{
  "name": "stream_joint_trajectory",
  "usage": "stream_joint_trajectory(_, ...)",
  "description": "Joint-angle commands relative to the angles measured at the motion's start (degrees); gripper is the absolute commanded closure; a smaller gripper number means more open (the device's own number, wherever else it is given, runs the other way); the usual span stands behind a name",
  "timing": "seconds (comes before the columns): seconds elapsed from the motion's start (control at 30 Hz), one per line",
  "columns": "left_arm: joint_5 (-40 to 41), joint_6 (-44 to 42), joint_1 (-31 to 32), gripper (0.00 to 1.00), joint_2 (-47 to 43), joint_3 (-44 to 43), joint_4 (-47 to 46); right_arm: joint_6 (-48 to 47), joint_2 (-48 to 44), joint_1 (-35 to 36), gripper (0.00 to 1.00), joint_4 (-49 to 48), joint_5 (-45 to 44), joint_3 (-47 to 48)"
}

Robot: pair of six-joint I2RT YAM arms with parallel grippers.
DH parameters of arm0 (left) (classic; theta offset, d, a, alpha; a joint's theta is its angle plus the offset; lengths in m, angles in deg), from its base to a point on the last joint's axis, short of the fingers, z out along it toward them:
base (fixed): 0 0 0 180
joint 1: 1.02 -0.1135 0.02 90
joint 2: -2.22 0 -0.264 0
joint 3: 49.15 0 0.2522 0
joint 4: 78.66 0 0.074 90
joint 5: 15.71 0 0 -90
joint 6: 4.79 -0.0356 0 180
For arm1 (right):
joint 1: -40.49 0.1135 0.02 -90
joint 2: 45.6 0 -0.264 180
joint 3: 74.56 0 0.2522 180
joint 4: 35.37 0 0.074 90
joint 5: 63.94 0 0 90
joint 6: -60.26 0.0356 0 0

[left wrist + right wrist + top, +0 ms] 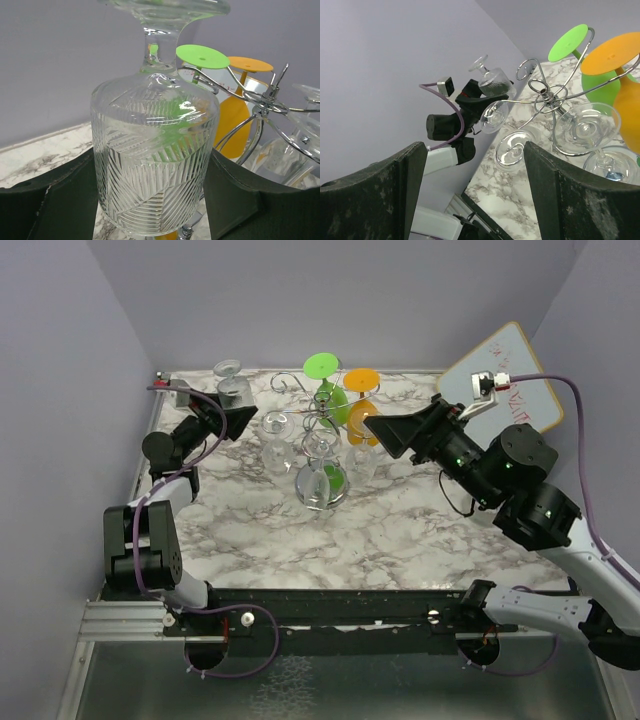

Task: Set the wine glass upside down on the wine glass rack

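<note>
Left gripper (234,410) grips the wine glass (232,386), foot up, in the upper left of the top view.
The wine glass rack (318,430) stands to its right at frame centre, and the glass axis is upright. The rack carries 1 green glass (330,392), 1 orange glass (361,408) and clear glasses (277,430). The right gripper (385,432) is spread wide and holds nothing.

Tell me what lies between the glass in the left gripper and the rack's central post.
A clear hanging glass, seen in the top view between the held glass and the post.
</note>
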Motion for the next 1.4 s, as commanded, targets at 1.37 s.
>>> stream_joint_trajectory(1.37,-19.26,-10.8,10.81,1.0,7.57,-13.15,6.94,0.75,-4.4,0.17,0.18,-0.78,-3.1,-2.47)
